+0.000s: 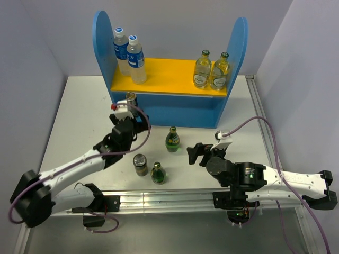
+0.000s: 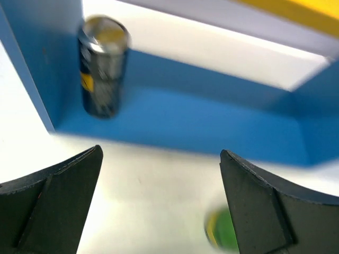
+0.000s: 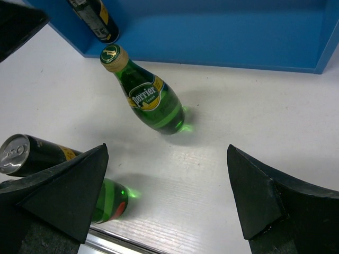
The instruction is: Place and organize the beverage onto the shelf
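The shelf (image 1: 169,74) stands at the far side of the table, and every place here is read from it. On its yellow upper board two water bottles (image 1: 130,53) stand at the left end and two pale glass bottles (image 1: 211,70) at the right end. In its lower level, hard against the left side panel, one dark can (image 2: 102,66) stands upright. The left gripper (image 2: 160,153) hangs just outside that lower level with its fingers spread wide and nothing between them; the can lies ahead of them and off to their left, clear of both pads. Before the shelf's middle a green Perrier bottle (image 3: 153,103) stands alone on the table. The right gripper (image 3: 167,149), fingers likewise wide and empty, faces it from the side away from the shelf, so the bottle sits ahead of the gap and a little left of centre, not yet between the pads. It is probably the next to go: glass, so stiff, smooth, weighty if full and breakable, best gripped round the broad labelled belly rather than the thin neck. Farther out from the shelf stand a second green bottle (image 1: 157,173) and a loose can (image 1: 140,164), which is thin-walled, light and easily dented.
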